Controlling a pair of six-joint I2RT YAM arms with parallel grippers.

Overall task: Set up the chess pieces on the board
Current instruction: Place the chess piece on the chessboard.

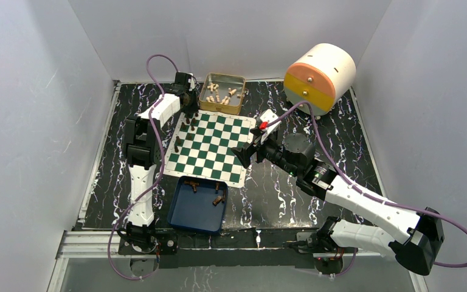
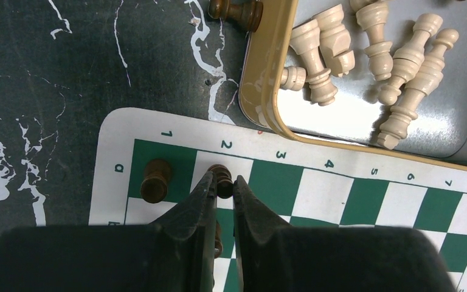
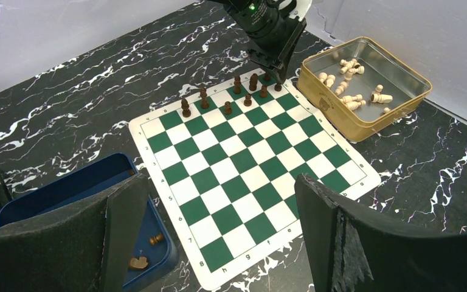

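Observation:
The green-and-white board [image 1: 216,152] lies mid-table. Several dark-brown chess pieces [image 3: 228,108] stand along its far-left edge. My left gripper [image 2: 223,181] is at the board's far corner, shut on one dark piece [image 2: 221,173] over the white square in the column marked 2. Another dark piece [image 2: 156,180] stands on the green corner square beside it. In the top view the left gripper [image 1: 190,111] is next to the gold tin. My right gripper [image 3: 219,188] hangs open and holds nothing above the board's near-right edge. More dark pieces [image 1: 219,199] lie in the blue tray.
The gold tin [image 1: 202,97] with cream-white pieces stands just behind the board, its rim [image 2: 261,91] close to my left fingers. One dark piece [image 2: 237,11] lies on the table by the tin. The blue tray [image 1: 179,210] sits at the board's near edge. A round white-and-orange drawer unit [image 1: 319,76] stands far right.

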